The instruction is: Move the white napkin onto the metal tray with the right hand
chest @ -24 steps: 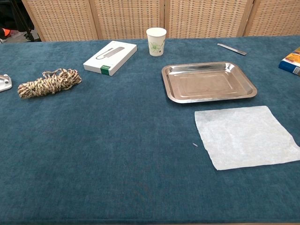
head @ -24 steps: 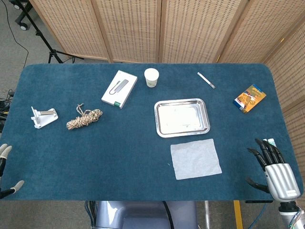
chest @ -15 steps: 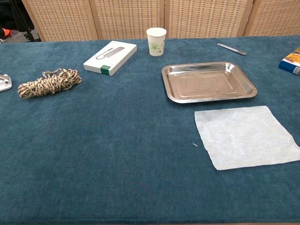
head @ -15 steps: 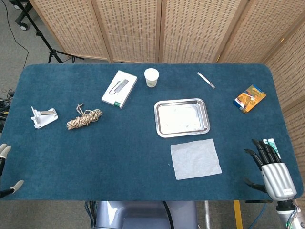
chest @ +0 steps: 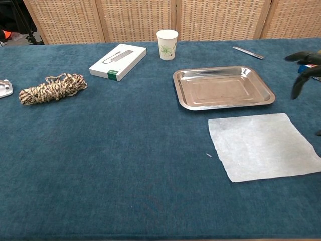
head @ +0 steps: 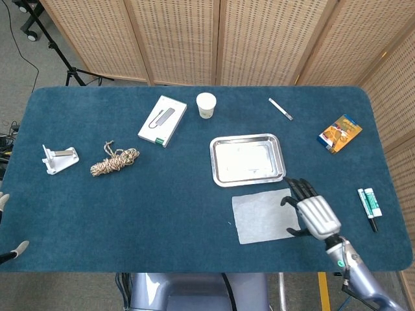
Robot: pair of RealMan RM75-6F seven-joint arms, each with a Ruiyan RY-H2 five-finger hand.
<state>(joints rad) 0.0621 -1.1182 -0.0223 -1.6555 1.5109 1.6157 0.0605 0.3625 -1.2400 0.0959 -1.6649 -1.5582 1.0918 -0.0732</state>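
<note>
Hovering above the right edge of the white napkin (head: 266,216), the right hand (head: 313,211) has its fingers spread apart and holds nothing; in the chest view only its dark fingertips (chest: 300,83) show at the right border, above the tabletop (head: 162,207). The napkin lies flat on the blue cloth, just in front of the metal tray (head: 248,159), near it but not on it, and the tray holds nothing. The left hand (head: 9,227) is seen only at the left border of the head view, as a few pale fingertips that are apart from each other, with nothing visible between them; more of it I cannot tell. On the far side of the tabletop stand a white paper cup (head: 206,105) and, beside it to the left, a flat white box (head: 162,120). A bundle of rope (head: 113,161) and a small white bracket (head: 59,159) lie further to the left. To the right of the tray there are a thin metal strip (head: 281,109) near the far edge, a colourful packet (head: 339,133), and two markers (head: 368,203) close to the right edge, well apart from the napkin.
</note>
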